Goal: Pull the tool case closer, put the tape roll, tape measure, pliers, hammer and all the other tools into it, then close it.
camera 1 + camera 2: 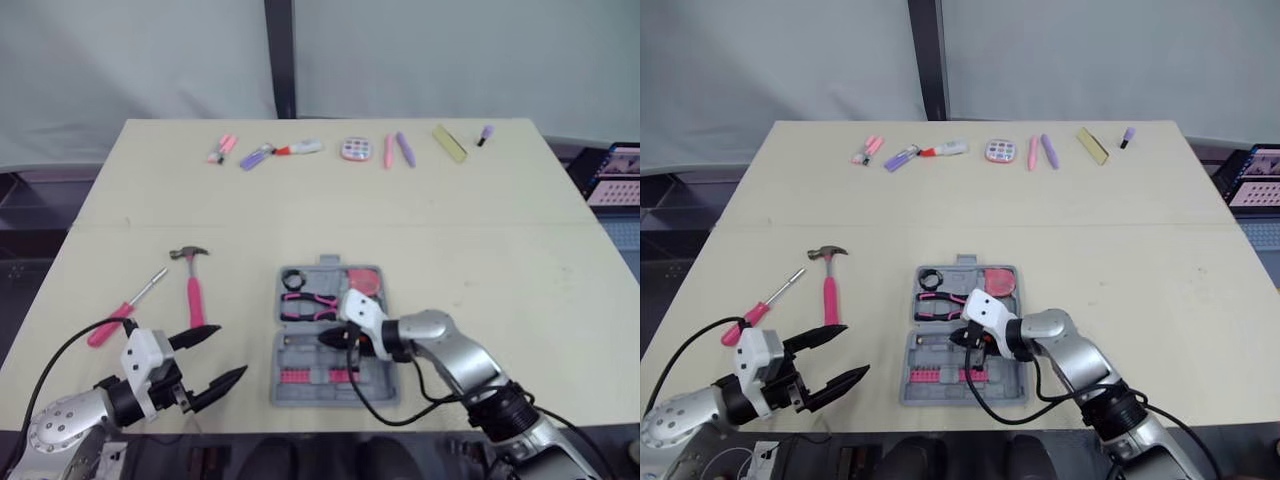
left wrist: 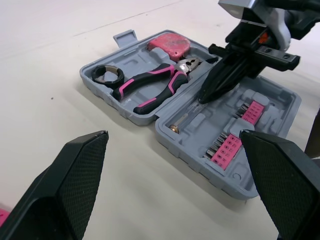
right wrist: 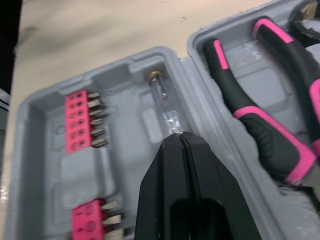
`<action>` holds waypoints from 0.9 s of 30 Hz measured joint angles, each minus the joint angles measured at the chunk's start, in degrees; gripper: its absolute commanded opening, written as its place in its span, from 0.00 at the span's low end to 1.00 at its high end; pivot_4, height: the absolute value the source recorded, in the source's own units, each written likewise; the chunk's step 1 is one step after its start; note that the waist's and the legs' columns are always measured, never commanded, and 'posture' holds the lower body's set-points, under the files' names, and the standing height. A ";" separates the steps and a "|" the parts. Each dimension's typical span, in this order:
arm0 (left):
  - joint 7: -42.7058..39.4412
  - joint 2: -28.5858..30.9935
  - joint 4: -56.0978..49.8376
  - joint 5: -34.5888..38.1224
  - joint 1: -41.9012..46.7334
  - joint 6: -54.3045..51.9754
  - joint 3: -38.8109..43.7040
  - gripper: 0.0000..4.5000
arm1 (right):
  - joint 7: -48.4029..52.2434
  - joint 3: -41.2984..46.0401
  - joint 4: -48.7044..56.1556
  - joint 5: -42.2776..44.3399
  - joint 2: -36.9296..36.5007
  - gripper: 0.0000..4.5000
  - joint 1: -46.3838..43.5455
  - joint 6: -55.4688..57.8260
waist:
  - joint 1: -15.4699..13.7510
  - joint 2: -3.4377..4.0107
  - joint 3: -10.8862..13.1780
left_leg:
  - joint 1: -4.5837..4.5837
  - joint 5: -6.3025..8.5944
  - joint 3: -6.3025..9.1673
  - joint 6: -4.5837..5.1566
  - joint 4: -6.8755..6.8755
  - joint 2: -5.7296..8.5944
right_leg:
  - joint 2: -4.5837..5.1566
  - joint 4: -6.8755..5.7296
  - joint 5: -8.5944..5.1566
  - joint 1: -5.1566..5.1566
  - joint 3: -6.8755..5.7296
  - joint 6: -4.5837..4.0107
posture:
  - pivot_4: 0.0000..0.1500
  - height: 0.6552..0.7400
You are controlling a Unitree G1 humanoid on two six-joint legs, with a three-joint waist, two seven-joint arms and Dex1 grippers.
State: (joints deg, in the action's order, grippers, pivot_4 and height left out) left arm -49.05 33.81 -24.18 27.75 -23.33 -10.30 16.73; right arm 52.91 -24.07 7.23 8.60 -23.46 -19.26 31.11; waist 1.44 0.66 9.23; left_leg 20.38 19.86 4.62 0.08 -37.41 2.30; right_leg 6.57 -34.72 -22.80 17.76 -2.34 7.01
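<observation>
The open grey plastic tool case (image 1: 383, 385) lies on the beige table (image 1: 500, 250) near its front edge, just ahead of the right arm. Its far half holds a black tape roll (image 1: 292, 279), black-and-pink pliers (image 1: 308, 303) and a pink tape measure (image 1: 362, 281). Its near half holds pink bit strips (image 2: 229, 146) and a slim clear-handled driver (image 3: 164, 102).

The right gripper (image 3: 180, 135) reaches into the near half with its black fingers pressed together, the tips at the end of the clear driver. Whether they pinch it is hard to tell.

The left gripper (image 1: 232, 350) hovers to the left of the case, fingers spread wide with nothing between them.

A pink-handled hammer (image 1: 193, 285) and a pink-handled screwdriver (image 1: 125, 310) lie on the table further left, apart from the case.
</observation>
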 measured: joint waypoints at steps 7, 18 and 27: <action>-0.52 -0.03 0.15 0.05 0.68 0.72 -0.06 1.00 | 0.17 4.58 9.59 4.42 -3.27 0.01 0.03 3.99 | 0.02 0.04 0.19 | 0.79 -0.02 -0.06 0.02 -0.14 0.01 | -0.05 -0.49 0.02 0.87 -0.09 0.03 | 1.00 1.00; -1.56 1.09 0.20 1.58 -0.85 0.21 3.20 1.00 | 2.69 21.81 19.47 10.77 -18.62 0.01 17.74 1.53 | -1.59 -0.22 0.47 | 0.83 -0.04 -0.27 0.06 -0.32 -0.02 | -0.06 -0.37 0.03 0.72 -0.46 0.07 | 1.00 1.00; -3.92 0.59 2.41 1.44 -5.16 2.18 4.79 1.00 | 5.81 31.57 20.17 13.62 -23.42 0.52 33.97 -2.47 | -1.51 -0.38 0.68 | 0.79 -0.07 -0.51 0.12 -0.53 -0.11 | -0.09 -0.30 0.08 0.69 -0.50 0.17 | 1.00 1.00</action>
State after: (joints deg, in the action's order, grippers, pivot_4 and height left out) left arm -52.97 34.40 -21.77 29.19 -28.50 -8.12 21.52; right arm 58.72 7.50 27.41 22.21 -46.88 14.72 28.64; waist -0.06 0.27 9.90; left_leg 21.17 19.79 4.11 0.20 -37.94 2.19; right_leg 6.48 -35.02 -22.71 18.44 -2.84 7.17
